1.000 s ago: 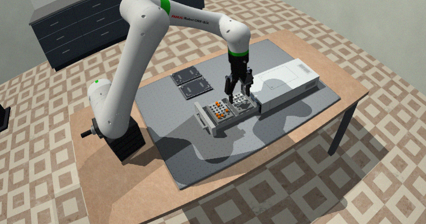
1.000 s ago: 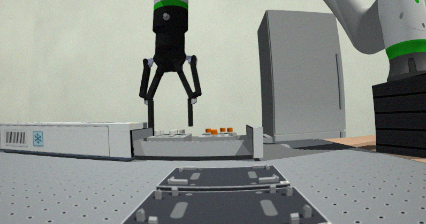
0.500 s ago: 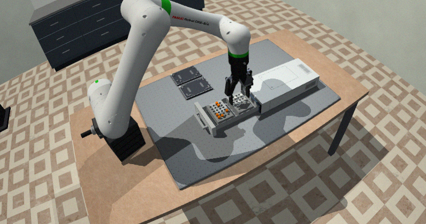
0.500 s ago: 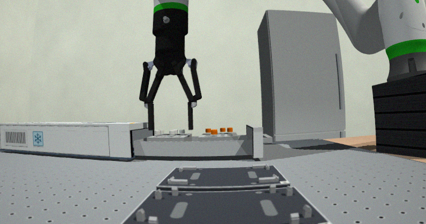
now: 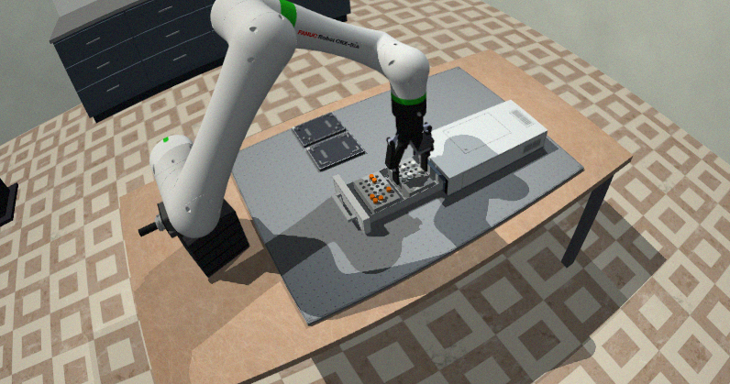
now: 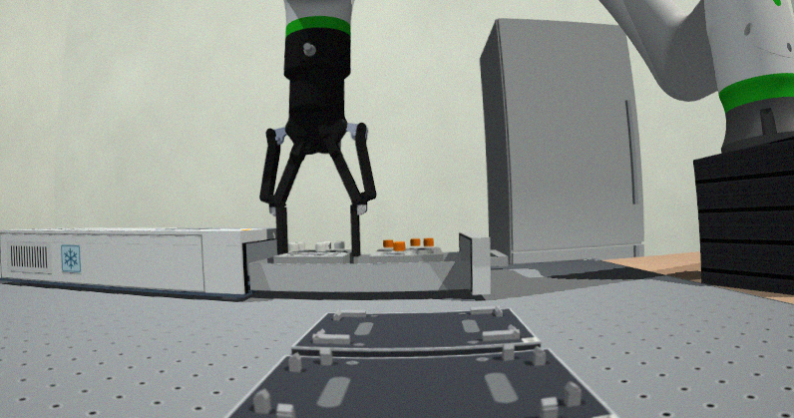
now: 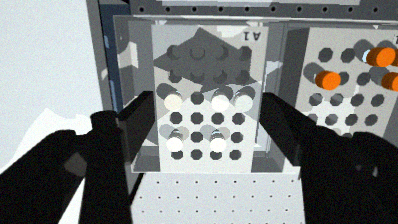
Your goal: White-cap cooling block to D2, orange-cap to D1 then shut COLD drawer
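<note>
The cooler COLD point(image 5: 490, 141) point(image 6: 128, 259) lies on the deck with its drawer point(image 5: 352, 209) point(image 6: 355, 276) pulled out. Two grey cooling blocks sit in the drawer. The white-capped block point(image 5: 411, 173) point(image 6: 313, 257) point(image 7: 207, 127) is next to the cooler. The orange-capped block point(image 5: 376, 190) point(image 6: 408, 251) point(image 7: 346, 111) is at the drawer's front end. My gripper point(image 5: 408, 170) point(image 6: 317, 251) point(image 7: 207, 106) is open. Its fingers reach down into the drawer, one on each side of the white-capped block. Slot D1 point(image 5: 337, 151) point(image 6: 411, 328) and slot D2 point(image 5: 319, 127) point(image 6: 416, 387) hold nothing.
The arm's black pedestal point(image 5: 214, 243) point(image 6: 744, 214) stands at the table's left end. A tall grey cabinet point(image 6: 561, 137) stands behind the drawer in the exterior view. A dark chest of drawers point(image 5: 153, 29) stands on the floor far behind.
</note>
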Tool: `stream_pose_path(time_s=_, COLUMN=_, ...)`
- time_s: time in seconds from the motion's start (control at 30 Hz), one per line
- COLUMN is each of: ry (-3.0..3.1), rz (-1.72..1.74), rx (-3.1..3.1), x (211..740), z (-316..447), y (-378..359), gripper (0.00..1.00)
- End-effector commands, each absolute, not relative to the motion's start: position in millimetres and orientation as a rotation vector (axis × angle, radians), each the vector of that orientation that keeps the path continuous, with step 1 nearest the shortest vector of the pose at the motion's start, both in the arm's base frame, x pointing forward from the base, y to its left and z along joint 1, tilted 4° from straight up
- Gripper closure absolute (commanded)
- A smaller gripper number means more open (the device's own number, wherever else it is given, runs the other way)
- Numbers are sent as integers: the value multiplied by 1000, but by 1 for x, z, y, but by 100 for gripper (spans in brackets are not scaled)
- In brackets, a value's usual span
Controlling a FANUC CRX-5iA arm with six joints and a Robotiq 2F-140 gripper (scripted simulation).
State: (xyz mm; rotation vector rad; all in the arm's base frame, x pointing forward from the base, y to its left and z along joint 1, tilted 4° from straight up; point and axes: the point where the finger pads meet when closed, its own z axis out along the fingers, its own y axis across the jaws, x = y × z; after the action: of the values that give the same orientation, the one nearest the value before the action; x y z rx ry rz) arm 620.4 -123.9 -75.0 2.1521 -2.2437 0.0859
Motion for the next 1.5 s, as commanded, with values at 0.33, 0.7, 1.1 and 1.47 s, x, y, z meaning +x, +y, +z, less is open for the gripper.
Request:
stream_pose_path(time_s=0.33, ry=-2244, rz=89, rx=2153, x=621, z=-81, y=-124, gripper=34)
stream_pose_path(time_s=0.7, ry=-2244, rz=89, rx=2153, x=621, z=-81, y=-125, gripper=43)
stream_pose_path(time_s=1.1, ry=-2244, rz=89, rx=2153, x=621, z=-81, y=-125, gripper=58)
stream_pose_path(time_s=1.47, ry=-2244, rz=89, rx=2153, x=621, z=-81, y=-125, gripper=75)
